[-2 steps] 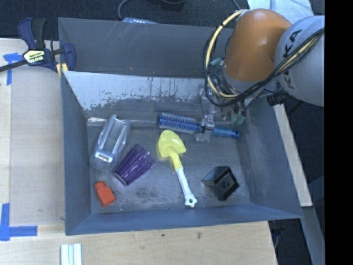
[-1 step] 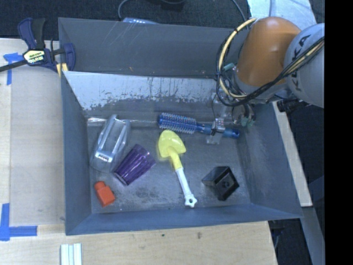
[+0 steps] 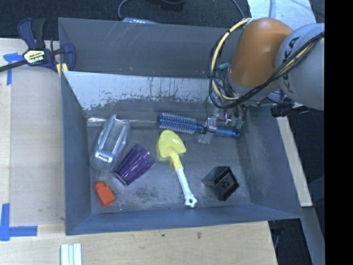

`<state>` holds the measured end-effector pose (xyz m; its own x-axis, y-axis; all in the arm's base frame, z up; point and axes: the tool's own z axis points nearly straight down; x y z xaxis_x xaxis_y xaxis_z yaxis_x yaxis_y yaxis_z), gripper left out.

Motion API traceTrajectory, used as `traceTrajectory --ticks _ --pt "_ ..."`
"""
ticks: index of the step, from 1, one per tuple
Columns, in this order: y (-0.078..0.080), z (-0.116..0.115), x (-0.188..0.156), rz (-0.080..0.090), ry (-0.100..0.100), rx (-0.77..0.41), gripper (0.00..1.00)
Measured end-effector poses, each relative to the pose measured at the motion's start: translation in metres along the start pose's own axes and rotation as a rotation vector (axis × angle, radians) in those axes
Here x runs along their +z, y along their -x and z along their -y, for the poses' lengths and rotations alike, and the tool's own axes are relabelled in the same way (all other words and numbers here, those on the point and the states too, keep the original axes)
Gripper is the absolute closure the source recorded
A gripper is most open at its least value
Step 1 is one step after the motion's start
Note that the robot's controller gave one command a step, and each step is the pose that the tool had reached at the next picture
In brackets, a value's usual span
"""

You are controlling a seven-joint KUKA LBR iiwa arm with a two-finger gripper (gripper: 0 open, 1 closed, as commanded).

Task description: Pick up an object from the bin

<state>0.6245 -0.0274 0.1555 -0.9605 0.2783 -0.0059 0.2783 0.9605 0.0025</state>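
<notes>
My gripper is low at the back right of the bin, right on a blue hairbrush. The brush lies flat along the back wall, bristles to the left and handle to the right, and the gripper meets it where the bristles give way to the handle. Just in front of the brush lies a yellow toy shovel, its white handle running toward the bin's front. A black angular block sits to the front right, below the gripper.
On the left floor of the bin lie a clear plastic cup on its side, a purple ribbed cup and a small orange piece. The arm, with its orange cover and cables, hangs over the back right corner.
</notes>
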Motion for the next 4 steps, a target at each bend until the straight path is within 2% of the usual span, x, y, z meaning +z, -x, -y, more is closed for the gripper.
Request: traceTrajectory --ticks 1,2,4 --pt "0.0039 0.0113 0.085 -0.008 -0.004 0.02 0.0" --pt "0.0049 0.0058 0.0851 0.002 0.0 0.155 1.0" --pt "0.0047 0.006 0.0843 0.002 0.0 0.155 1.0"
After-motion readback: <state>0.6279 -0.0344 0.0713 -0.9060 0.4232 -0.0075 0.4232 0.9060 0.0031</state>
